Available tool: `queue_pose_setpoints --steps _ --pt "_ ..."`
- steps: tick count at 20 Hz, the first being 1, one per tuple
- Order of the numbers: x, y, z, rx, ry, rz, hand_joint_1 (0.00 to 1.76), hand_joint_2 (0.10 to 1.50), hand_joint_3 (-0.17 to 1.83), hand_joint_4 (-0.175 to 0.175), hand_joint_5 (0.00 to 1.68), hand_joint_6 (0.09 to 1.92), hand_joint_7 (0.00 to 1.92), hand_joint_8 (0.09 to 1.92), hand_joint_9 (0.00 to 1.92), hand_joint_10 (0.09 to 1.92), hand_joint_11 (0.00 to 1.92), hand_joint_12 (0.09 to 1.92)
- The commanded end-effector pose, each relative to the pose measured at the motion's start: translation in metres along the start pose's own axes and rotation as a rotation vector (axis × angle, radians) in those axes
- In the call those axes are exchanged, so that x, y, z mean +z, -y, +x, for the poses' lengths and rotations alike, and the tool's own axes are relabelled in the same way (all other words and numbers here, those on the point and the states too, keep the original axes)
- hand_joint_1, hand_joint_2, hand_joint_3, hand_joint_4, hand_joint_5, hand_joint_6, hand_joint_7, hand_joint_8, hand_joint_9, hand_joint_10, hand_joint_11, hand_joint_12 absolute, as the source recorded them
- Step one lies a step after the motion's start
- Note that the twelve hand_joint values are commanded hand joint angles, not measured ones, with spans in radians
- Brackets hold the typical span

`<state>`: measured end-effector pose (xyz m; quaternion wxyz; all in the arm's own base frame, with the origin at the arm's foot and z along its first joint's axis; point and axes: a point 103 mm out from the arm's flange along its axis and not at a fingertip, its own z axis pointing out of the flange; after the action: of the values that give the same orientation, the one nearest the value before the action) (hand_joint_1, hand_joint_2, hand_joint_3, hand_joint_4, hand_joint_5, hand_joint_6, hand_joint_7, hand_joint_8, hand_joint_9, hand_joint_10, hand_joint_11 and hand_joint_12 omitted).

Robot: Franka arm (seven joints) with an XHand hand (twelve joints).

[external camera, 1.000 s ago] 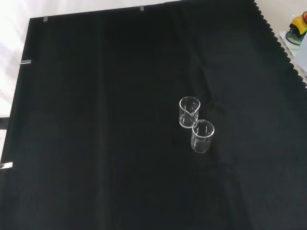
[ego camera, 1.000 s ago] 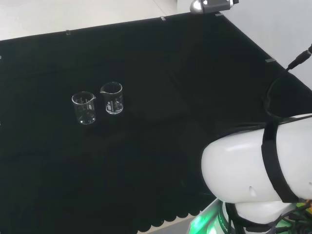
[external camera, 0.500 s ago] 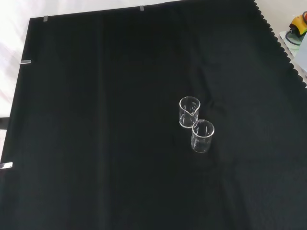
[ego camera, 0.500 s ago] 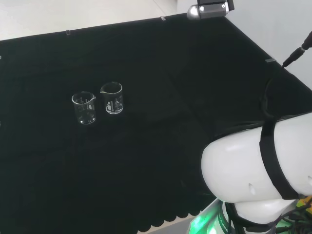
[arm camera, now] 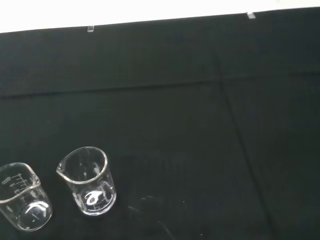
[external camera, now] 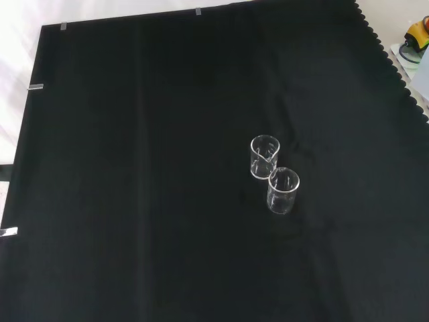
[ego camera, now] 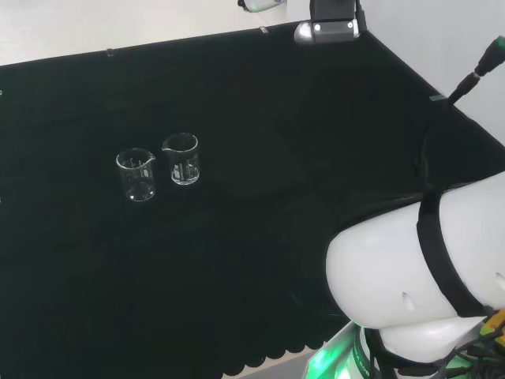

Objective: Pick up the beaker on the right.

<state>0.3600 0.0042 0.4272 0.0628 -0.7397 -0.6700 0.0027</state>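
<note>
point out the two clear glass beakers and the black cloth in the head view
right clear glass beaker (ego camera: 183, 163), head view, front wall
left clear glass beaker (ego camera: 138, 178), head view, front wall
black cloth (ego camera: 316, 118), head view, bare patch

In the head view the grey-capped part of the arm (ego camera: 327, 24) at the top edge has slid left and lower over the last second, with more of its dark body showing. The cable (ego camera: 473, 75) at the right edge has swung upward, and the big white link (ego camera: 418, 276) has tilted slightly.

Head view: right beaker (ego camera: 181, 159) just beside left beaker (ego camera: 137, 174).
</note>
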Motion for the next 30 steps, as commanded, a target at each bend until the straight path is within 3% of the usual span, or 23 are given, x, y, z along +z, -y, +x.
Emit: queue_pose_setpoints --steps 1,18,30 --pt "0.027 -0.032 0.003 -0.037 -0.06 0.014 0.21 1.0 0.8 -0.03 0.24 0.09 0.09 0.46 0.17 0.61 0.0 1.1" --pt "0.105 -0.09 0.005 -0.077 -0.112 0.107 0.23 0.98 0.82 -0.032 0.24 0.09 0.1 0.47 0.19 0.62 0.0 1.1" --pt "0.163 -0.115 0.004 -0.124 -0.235 0.162 0.35 0.87 0.85 -0.026 0.27 0.09 0.13 0.49 0.21 0.62 0.0 1.06"
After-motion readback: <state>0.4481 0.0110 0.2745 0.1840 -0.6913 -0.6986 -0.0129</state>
